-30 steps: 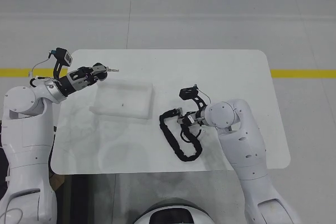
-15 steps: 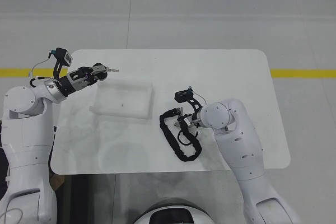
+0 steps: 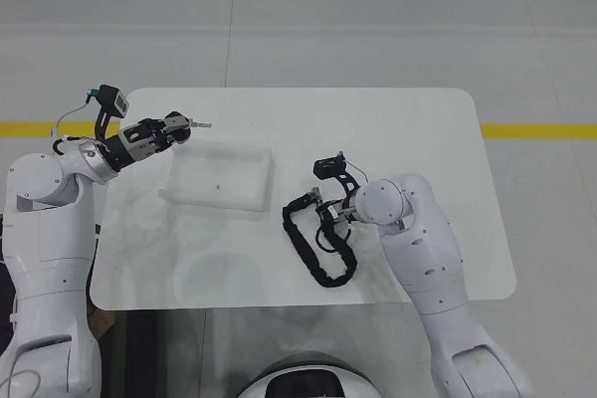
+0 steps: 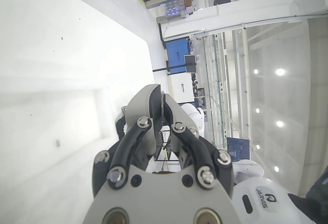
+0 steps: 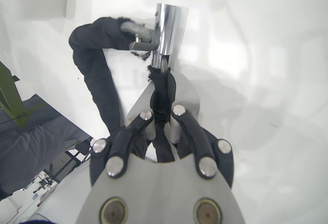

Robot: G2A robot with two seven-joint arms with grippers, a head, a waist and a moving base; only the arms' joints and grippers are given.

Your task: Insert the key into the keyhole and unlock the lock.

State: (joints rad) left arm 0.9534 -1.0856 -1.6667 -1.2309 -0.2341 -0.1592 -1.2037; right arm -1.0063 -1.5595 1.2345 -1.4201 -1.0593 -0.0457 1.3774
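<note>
The key, likely thin and slippery, is pinched in the left end effector. The right end effector clamps the floppy sleeved chain beside the rigid lock, probably a firmer hold.

A white table with rounded corners is carrying a shallow white tray toward its left side, and a yellow line is running across the grey floor beneath it.
</note>
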